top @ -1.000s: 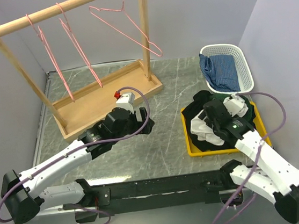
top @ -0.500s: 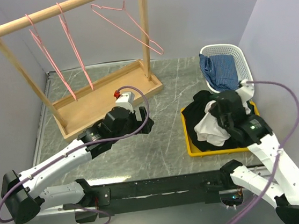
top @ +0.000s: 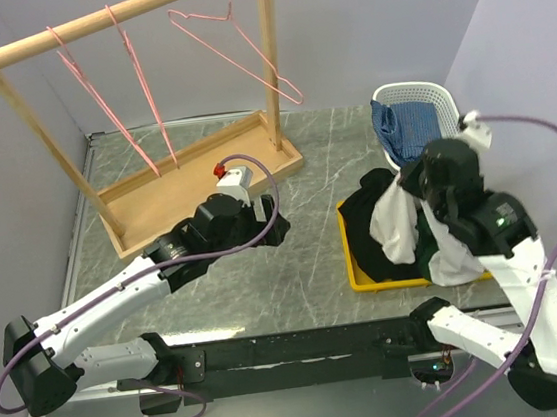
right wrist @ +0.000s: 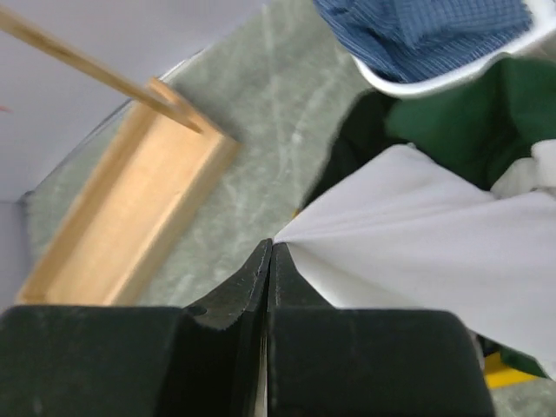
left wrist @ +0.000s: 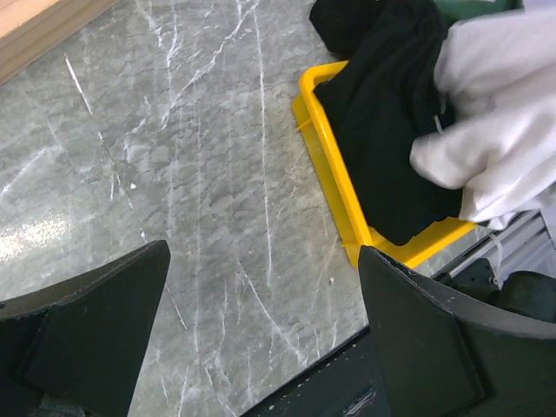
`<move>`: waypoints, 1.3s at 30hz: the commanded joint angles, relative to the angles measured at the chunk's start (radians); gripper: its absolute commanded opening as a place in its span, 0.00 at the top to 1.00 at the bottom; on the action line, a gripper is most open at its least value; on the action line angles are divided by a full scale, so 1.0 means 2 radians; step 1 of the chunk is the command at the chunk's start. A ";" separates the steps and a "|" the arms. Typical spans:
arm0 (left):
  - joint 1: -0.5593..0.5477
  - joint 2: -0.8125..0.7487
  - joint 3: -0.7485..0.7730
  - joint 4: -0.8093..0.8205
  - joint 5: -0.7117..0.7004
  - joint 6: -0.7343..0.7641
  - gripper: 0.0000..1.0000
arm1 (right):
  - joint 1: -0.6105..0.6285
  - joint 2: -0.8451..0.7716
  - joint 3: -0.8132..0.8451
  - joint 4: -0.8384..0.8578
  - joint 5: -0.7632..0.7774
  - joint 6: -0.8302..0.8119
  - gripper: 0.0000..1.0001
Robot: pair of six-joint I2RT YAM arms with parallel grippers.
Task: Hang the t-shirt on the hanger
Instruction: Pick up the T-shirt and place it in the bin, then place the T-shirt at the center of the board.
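1. T-shirt (top: 398, 223): cream-white cloth with green trim, pinched at one fold and draping down onto the yellow tray (top: 351, 261).
2. Right gripper (right wrist: 269, 250): jaws closed on the t-shirt's fold, above the tray.
3. Dark clothes pile (top: 365, 221): in the tray, beneath the t-shirt.
4. Left gripper (left wrist: 261, 261): jaws wide apart and empty, over the marble table (top: 294, 166).
5. Pink hangers (top: 241, 60): three, hooked on the wooden rack (top: 28, 42), well apart from the t-shirt.

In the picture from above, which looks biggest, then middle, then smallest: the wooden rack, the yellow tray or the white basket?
1. Wooden clothes rack: by far the largest.
2. Yellow plastic tray: next, though it is partly covered.
3. White plastic basket: smallest, but it sits farther from the camera, so this is less sure.
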 commanded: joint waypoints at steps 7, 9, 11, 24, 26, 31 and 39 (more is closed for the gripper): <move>0.002 -0.026 0.102 -0.042 -0.022 0.019 0.04 | 0.023 0.116 0.305 0.023 -0.166 -0.023 1.00; 0.002 -0.037 0.116 -0.057 -0.040 0.025 0.04 | 0.047 0.145 0.361 0.018 -0.174 -0.021 1.00; 0.002 -0.050 0.133 -0.079 -0.067 0.025 0.04 | 0.100 0.175 0.396 0.010 -0.163 -0.021 1.00; 0.003 -0.108 0.102 -0.122 -0.094 0.000 0.25 | 0.187 0.315 0.577 0.018 -0.217 0.003 1.00; 0.002 -0.118 0.085 -0.123 -0.095 -0.010 0.30 | 0.174 0.305 0.511 0.050 -0.223 0.006 1.00; 0.002 -0.142 0.054 -0.141 -0.110 -0.035 0.32 | 0.141 0.322 0.345 0.143 -0.290 0.012 1.00; 0.001 -0.160 -0.011 -0.122 -0.037 -0.030 0.27 | 0.163 0.394 0.262 0.141 -0.247 -0.067 0.25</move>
